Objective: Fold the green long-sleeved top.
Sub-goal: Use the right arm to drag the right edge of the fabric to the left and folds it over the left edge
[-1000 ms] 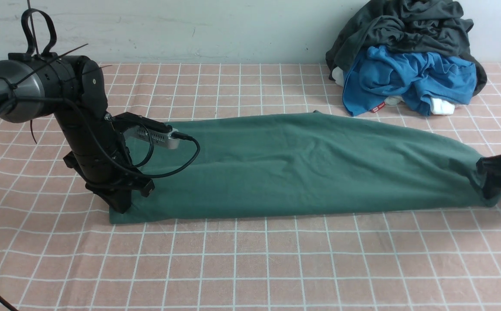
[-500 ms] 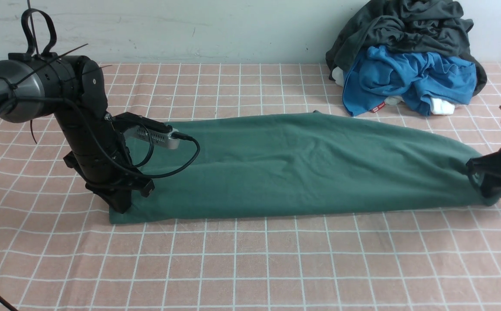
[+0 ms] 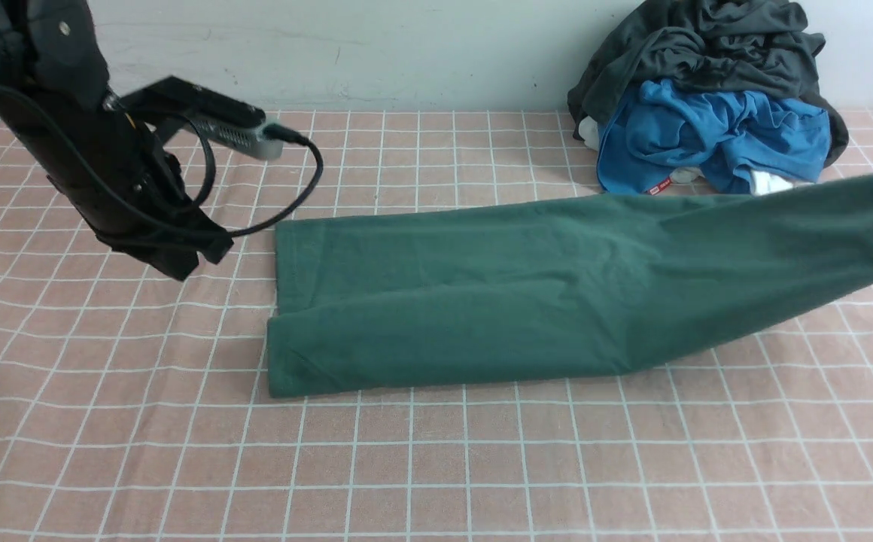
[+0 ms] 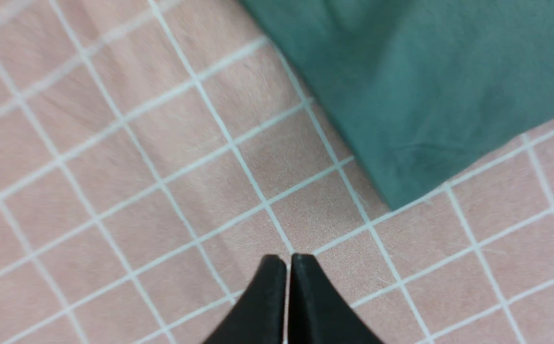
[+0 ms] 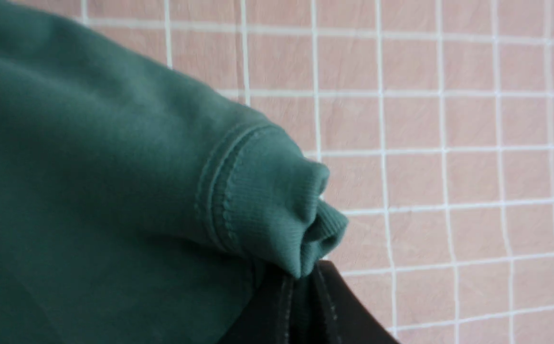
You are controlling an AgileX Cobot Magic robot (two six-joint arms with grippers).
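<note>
— Where is the shirt now?
— The dark green long-sleeved cotton top (image 3: 482, 301) lies as a long folded band across the pink tablecloth with white grid lines (image 3: 436, 467). Its left end is flat, and its right end rises off the cloth toward the edge of the front view

— Who has hold of it?
— The right gripper (image 5: 303, 278). Its black fingers pinch the ribbed cuffed end, with fabric bunched between them. The left gripper (image 4: 287, 258) hangs above bare cloth, near the green corner but apart from it, fingers pressed together on nothing

— So how would you do this bit?
— I'd judge it's the fold that brings the right end over to the left. Pinch the rib firmly and lift high enough that the slack doesn't drag. Then travel straight along the band and lay the end square on the left hem. Nothing pins the flat end, so a quick pull may slide the whole band. The left fingers could press that corner down

— Anything in the way?
— A heap by the wall at the far right: a crumpled charcoal-grey garment (image 3: 707, 45) over a bright blue one (image 3: 707, 135). The raised green end passes in front of it; touching or not, I can't tell. The left arm's grey camera box (image 3: 237, 135) and looping cable sit just beyond the left hem, so mind those too
</note>
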